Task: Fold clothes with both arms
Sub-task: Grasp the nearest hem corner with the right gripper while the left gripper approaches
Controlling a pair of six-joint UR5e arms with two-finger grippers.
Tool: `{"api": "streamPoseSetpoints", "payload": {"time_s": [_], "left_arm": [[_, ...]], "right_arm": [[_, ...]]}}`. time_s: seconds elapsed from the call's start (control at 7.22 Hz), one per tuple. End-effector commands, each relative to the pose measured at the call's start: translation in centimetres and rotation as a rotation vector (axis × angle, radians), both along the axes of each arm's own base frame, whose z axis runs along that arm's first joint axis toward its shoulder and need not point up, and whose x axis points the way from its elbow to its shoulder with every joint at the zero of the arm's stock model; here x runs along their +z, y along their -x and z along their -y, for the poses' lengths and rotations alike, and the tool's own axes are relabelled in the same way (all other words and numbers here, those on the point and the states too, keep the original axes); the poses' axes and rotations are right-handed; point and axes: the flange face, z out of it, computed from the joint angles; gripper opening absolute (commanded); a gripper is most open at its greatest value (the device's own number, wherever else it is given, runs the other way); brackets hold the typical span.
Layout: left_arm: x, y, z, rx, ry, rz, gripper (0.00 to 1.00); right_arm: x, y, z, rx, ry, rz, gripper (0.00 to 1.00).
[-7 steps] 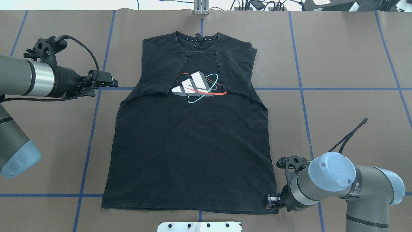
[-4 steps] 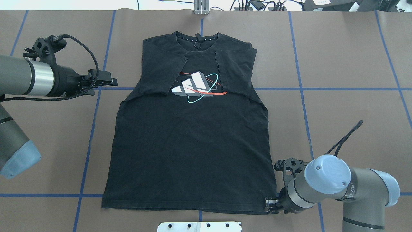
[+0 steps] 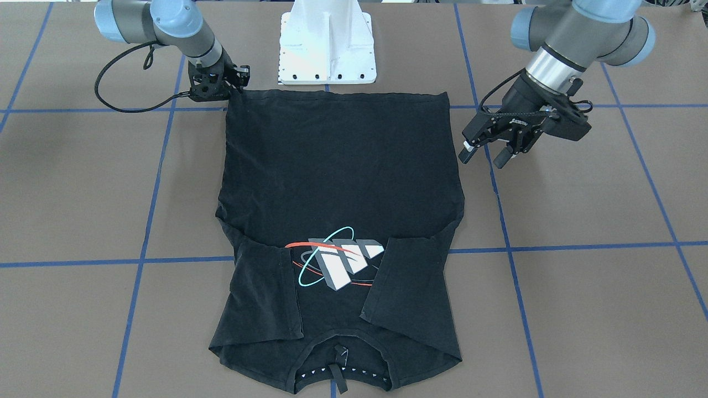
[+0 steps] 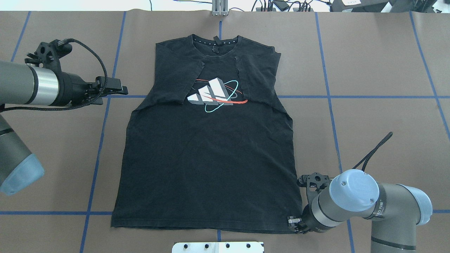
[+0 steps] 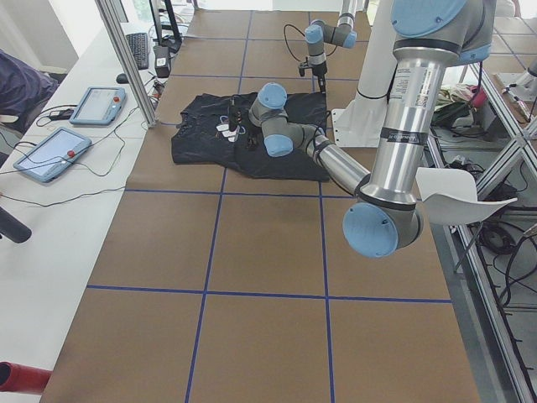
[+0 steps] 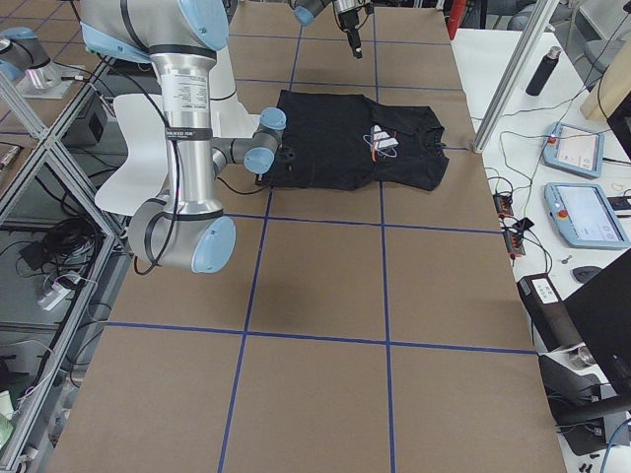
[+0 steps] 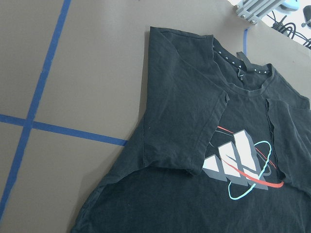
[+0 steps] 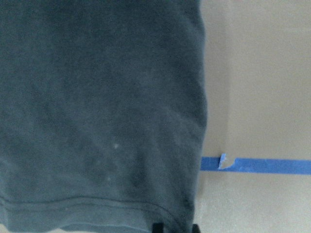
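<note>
The jaws of the left gripper are standing wide apart, holding nothing. It is hanging over bare table off the 9 o'clock side of the shirt, near the cloth but not touching it. It is sitting about level with the logo, and its fingers are pointing at the shirt.

The jaws of the right gripper are sitting low at the shirt's 5 o'clock corner, right at the hem. In the wrist view two black fingertips are showing with a narrow gap, the hem corner lying about between them. I cannot tell whether they are pinching the cloth or only flanking it.

The shirt is lying flat in the middle of the table, logo side up. Its collar is pointing to 12 o'clock, away from the robot, and its hem is lying at 6 o'clock, near the white base plate. The sleeve at 10 o'clock and the sleeve at 2 o'clock are lying folded in over the chest, each reaching the logo's edge. Blue tape lines are crossing the brown table, one running under the shirt at chest height.
</note>
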Motion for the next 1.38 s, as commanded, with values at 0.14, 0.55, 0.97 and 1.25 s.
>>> {"api": "streamPoseSetpoints", "payload": {"time_s": [0.14, 0.55, 0.97, 1.25], "left_arm": [[-0.1, 0.0, 0.0, 0.0, -0.001, -0.001, 1.0], [2.1, 0.6, -1.5, 0.003, 0.019, 0.023, 1.0], [9.6, 1.3, -9.4, 0.093, 0.048, -0.04, 1.0], [12.2, -1.1, -14.7, 0.166, 0.129, -0.055, 1.0]], "right_arm": [[-0.3, -0.5, 0.1, 0.007, -0.004, 0.007, 0.0], [-4.3, -2.9, 0.7, 0.018, -0.012, 0.093, 0.0], [-6.3, -3.9, 0.9, 0.087, 0.044, 0.12, 0.0], [-7.5, -4.3, 1.1, 0.086, 0.043, 0.15, 0.0]]}}
